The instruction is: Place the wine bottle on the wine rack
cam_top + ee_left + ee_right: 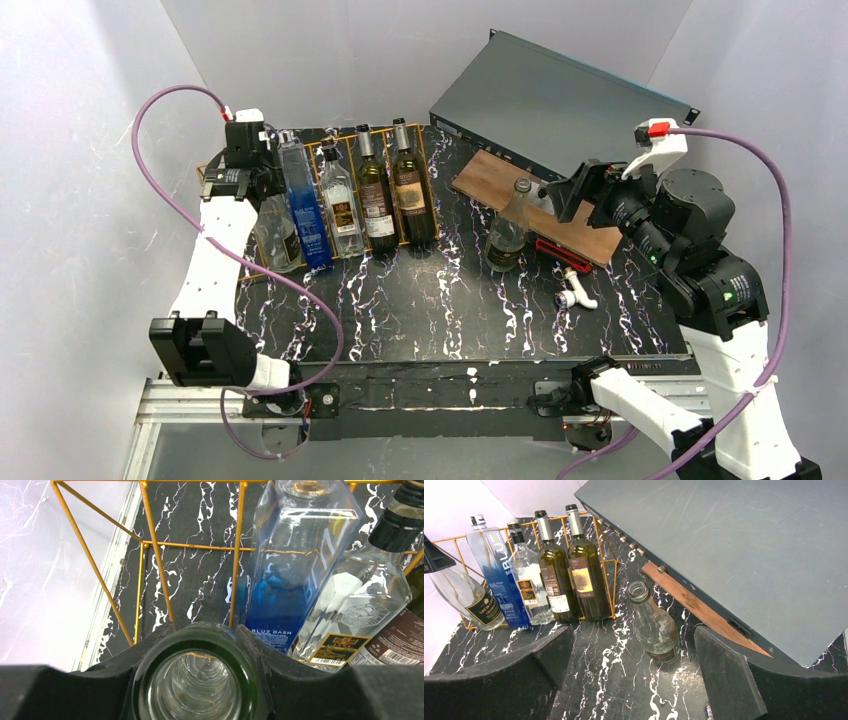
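Your left fingers point(295, 680) clamp clear bottle point(195, 685) at wine rack point(190, 545); right fingers point(729, 675) apart. Blue bottle point(280, 605) reads BLUE DASH, probably.

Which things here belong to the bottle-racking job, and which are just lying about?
Job: wire rack; clear bottle held in left claw; lone standing bottle, possibly next.
Lying about: grey box; wooden board; white pipe piece.

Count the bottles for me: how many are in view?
6. Five at the wire rack: clear bottle in the left hand, blue bottle, square bottle, two dark bottles. One lone bottle stands near the board.
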